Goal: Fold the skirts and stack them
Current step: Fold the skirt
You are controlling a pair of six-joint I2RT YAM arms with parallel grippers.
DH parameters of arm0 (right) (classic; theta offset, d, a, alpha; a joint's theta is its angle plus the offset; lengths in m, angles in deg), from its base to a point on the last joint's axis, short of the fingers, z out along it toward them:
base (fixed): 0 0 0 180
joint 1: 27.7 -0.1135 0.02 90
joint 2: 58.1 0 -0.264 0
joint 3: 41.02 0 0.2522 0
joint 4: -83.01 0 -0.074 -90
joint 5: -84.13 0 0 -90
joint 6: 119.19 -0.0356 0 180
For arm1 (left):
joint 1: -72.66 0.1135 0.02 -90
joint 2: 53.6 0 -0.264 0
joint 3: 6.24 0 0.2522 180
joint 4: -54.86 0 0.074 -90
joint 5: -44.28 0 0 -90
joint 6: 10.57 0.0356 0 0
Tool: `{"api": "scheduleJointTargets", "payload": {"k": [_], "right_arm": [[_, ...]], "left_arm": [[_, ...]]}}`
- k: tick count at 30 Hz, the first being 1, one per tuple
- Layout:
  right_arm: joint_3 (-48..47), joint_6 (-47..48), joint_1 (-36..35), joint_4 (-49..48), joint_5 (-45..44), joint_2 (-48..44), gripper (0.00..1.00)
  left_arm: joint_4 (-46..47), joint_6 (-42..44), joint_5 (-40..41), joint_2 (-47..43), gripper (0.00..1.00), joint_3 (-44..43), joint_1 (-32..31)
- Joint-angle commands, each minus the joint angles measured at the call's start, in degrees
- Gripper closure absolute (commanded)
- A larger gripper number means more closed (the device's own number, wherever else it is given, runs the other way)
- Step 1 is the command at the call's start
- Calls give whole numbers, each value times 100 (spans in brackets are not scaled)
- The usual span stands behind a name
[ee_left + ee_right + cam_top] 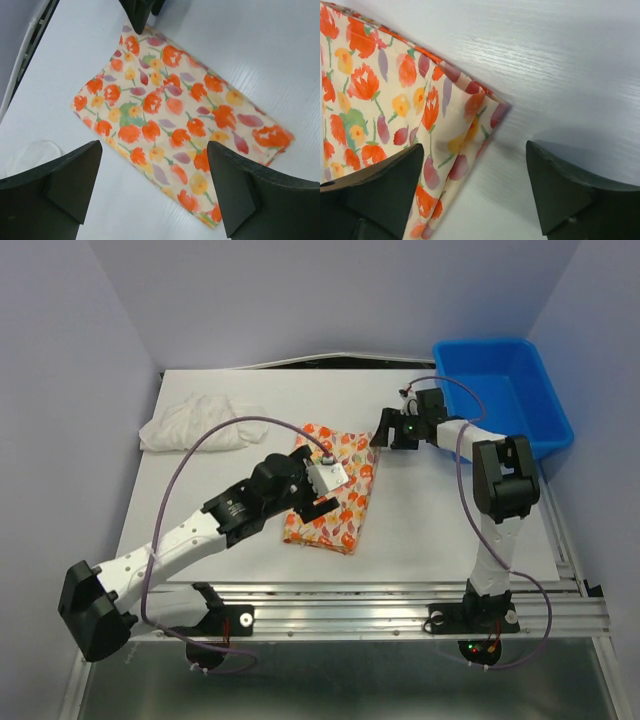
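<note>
The printed skirt (335, 495) lies folded into a flat rectangle at the middle of the table; it also shows in the left wrist view (175, 120) and the right wrist view (385, 110). The white ruffled skirt (195, 423) lies bunched at the back left. My left gripper (318, 508) is open and empty, hovering over the printed skirt's near part (155, 190). My right gripper (382, 430) is open and empty, just off the printed skirt's far right corner (495, 107).
A blue plastic bin (505, 390) stands at the back right, beside the right arm. The table's metal rail (400, 600) runs along the near edge. Purple cables loop over both arms.
</note>
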Motion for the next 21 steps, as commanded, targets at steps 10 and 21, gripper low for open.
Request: {"api": "scheduleJointTargets", "payload": {"k": [10, 21], "right_arm": [[644, 624, -381, 755, 165, -2403, 0], [1601, -228, -1577, -990, 1521, -1631, 3]], "left_arm": [[185, 1976, 887, -1094, 5, 2611, -699], [1257, 1589, 1116, 599, 12, 2832, -1745]]}}
